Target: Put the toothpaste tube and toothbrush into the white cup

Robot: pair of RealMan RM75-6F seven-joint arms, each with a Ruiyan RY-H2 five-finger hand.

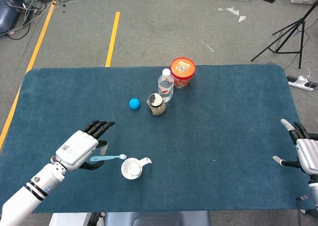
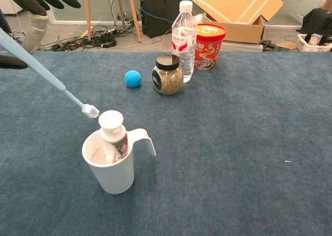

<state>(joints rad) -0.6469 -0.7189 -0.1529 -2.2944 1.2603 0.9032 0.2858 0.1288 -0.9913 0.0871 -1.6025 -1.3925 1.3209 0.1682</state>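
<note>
The left hand (image 1: 82, 149) is gripping the slim light-blue plastic toothbrush (image 2: 49, 83), which needs tipping upright above the white handled plastic cup (image 2: 111, 166), while the right hand's fingers (image 1: 287, 126) are hovering spread and empty

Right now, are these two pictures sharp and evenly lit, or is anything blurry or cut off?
Head view: even, soft light, faint shadows on the dark blue tablecloth; the pale blue toothbrush looks sharp. Chest view: the white plastic cup is crisp, but the left hand is cropped at the frame's corner; the background behind the clear water bottle is brighter.
</note>
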